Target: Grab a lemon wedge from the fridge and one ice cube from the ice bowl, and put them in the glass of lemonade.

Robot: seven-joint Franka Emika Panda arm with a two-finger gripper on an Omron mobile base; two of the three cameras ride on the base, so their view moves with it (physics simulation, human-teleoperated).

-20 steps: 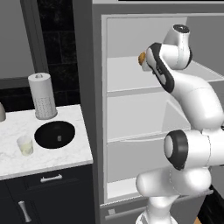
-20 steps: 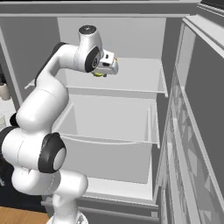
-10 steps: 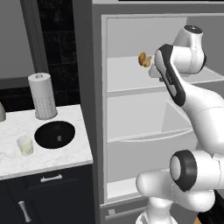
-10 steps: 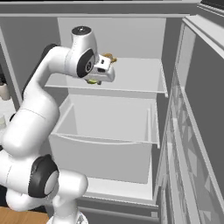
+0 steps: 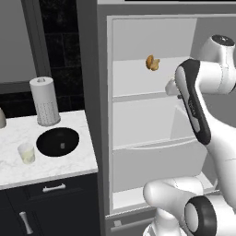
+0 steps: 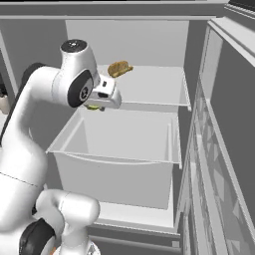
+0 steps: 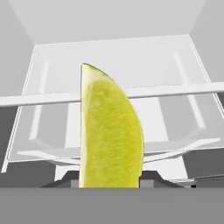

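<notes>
up close in the hand view, the lemon wedge (image 7: 109, 131) stands tall between the gripper's fingers, pinched, its flat cut side to the left and its curved rind to the right; behind it lie the front lip of a pale shelf and the open clear drawer below

from the right base view the gripper (image 6: 94, 106) sits under the white wrist, in front of the shelf edge and above the open drawer (image 6: 119, 134), with a sliver of yellow showing beneath it; the drawer's rim juts forward and the open fridge door (image 6: 219, 149) stands close on the right, so the free room is toward the left and out front

a brown item (image 6: 119, 68) rests farther back on the upper shelf, apart from the hand

the left base view gives what the others lack: the fridge (image 5: 152, 115) standing open, its grey side wall next to the marble counter (image 5: 69, 163), and on that counter the glass of lemonade (image 5: 26, 153) just beside the ice bowl (image 5: 57, 141), with a paper-towel roll (image 5: 44, 101) behind the bowl; the arm's forearm blocks the gripper there
</notes>
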